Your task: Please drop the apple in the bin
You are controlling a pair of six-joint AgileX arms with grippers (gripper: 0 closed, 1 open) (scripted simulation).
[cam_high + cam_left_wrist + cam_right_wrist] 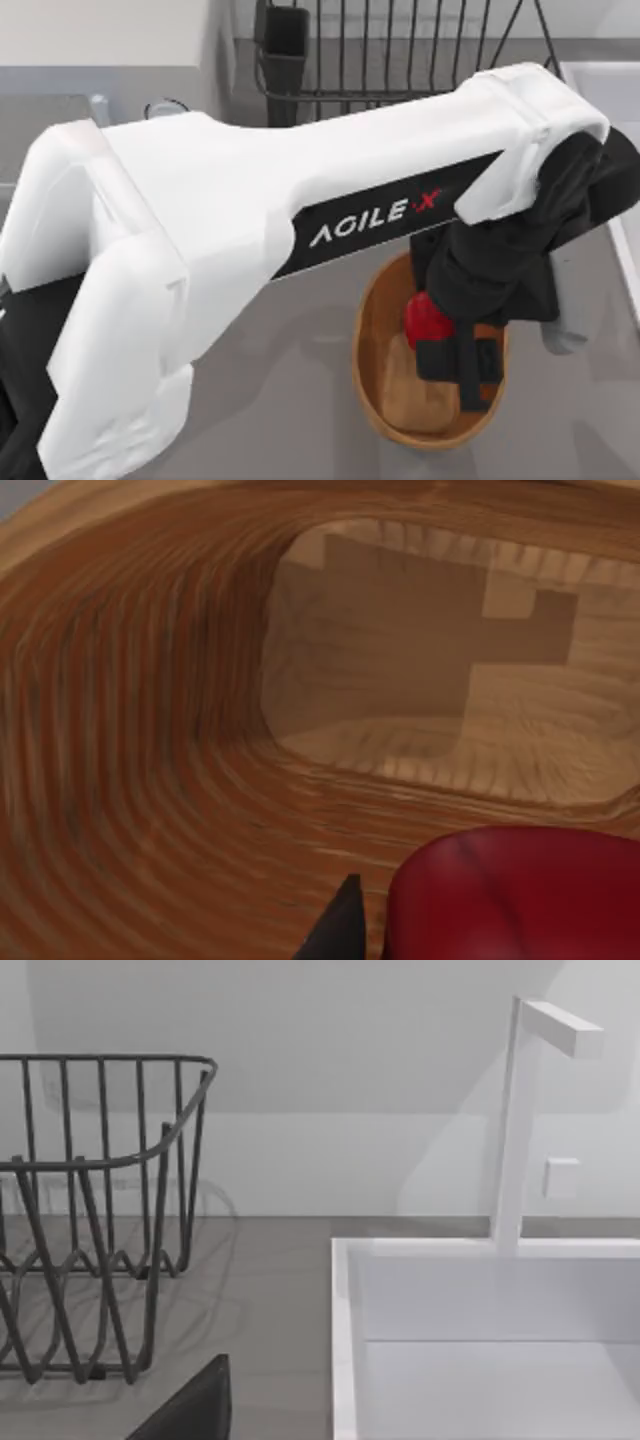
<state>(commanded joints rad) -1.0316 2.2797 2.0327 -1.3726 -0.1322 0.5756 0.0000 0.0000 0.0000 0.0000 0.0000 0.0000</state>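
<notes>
The left end effector (455, 345) hangs inside the woven basket (372, 330), its fingers beside the red apple (427, 320) lying loose there.

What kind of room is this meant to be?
Most likely a kitchen counter, rendered: a black wire dish rack stands beside a white sink with a tap, and a woven basket sits on the grey worktop.

The apple (427, 318) is glossy deep red. The bin (372, 335) is orange-brown with ribbed woven sides and a paler tan floor. The left arm (200, 210) is white with a black band lettered in white and red. The dish rack (100, 1210) is black wire, the sink (480, 1340) white, the table (280, 400) grey.
</notes>
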